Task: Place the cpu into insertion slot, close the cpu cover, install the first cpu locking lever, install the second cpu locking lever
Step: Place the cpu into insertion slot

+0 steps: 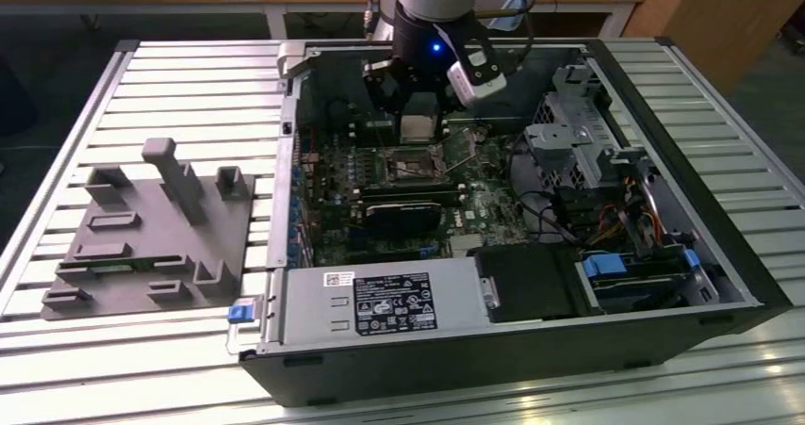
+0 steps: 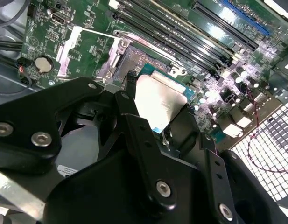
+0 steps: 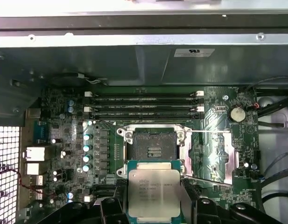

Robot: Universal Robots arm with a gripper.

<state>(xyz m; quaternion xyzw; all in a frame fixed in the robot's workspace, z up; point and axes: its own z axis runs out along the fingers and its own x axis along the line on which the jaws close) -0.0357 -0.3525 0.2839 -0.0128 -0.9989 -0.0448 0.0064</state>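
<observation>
Gripper jaws are clamped on opposite edges of the cpu. The cpu is held over the motherboard, near the uncovered insertion slot, not seated.

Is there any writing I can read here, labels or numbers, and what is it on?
No text here is clear enough to quote. Print shows in these places:
cpu top, first wrist view: several printed lines, too blurred to read.
Label on the grey metal box, exterior view: too small to read.
White sticker on the case wall: too small to read.
Memory slots: faint white lettering, unreadable.
</observation>
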